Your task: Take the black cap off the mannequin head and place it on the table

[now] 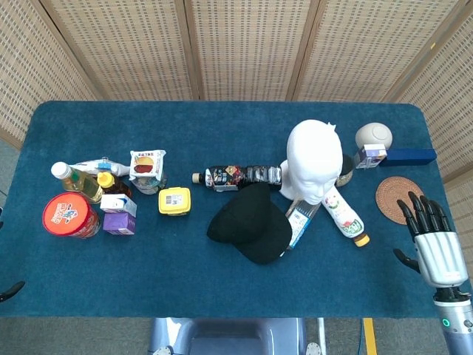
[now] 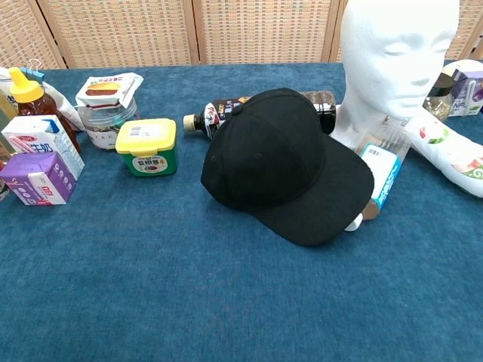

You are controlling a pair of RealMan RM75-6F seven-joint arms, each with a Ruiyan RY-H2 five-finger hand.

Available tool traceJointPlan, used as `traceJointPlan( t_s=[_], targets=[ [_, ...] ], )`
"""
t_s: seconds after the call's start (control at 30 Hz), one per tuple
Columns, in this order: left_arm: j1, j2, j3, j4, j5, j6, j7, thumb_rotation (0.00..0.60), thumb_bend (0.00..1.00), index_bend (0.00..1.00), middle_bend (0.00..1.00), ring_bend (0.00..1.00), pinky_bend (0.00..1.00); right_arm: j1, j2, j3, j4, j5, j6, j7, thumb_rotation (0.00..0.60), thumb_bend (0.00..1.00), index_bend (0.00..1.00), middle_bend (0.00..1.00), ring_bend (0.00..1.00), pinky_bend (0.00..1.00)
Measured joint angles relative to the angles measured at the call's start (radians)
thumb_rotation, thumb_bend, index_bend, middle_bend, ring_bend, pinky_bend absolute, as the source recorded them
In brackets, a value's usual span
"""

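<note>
Low at the near right edge of the head view, above the table's corner: the right hand [image 1: 434,248], palm down, dark fingers [image 1: 422,209] spread and pointing toward the far side, thumb out to the left, holding nothing and touching nothing; silver wrist running off the bottom of the frame. Out of the chest view entirely. At the near left edge of the head view, only dark slivers of what may be the left hand [image 1: 9,290]; impossible to tell how its fingers lie. On the blue table [image 2: 189,302], toward the near middle, the black cap [image 2: 283,162], off the mannequin and lying crown up, brim toward the near right. Under the brim's right edge, a small flat packet [image 2: 383,170], partly covered. Just behind and right of the cap, the white mannequin head [image 1: 315,159], bare, upright, facing the near side. Leaning from its base toward the near right, a white squeeze bottle [image 1: 344,216] with a yellow cap. Further right, near the hand's fingertips, a round woven coaster [image 1: 400,199]. Behind the cap, a dark drink bottle [image 1: 236,176] on its side. To the left, a yellow-lidded tub [image 2: 147,145], then a cluster of cartons, jars and bottles [image 1: 100,196]. At the far right, a round pale object [image 1: 374,136] and a dark blue box [image 1: 408,156].
</note>
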Motion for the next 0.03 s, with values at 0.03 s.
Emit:
traceJointPlan(
  t_s=[0.03],
  targets=[
    [-0.001,0.0,0.0,-0.002,0.0,-0.002,0.003,0.6,0.08,0.0,0.0,0.0,0.0,-0.002,0.002,-0.001,-0.004,-0.007,-0.005,-0.007,0.6,0.0,0.06,0.0,0.0,0.08]
  ],
)
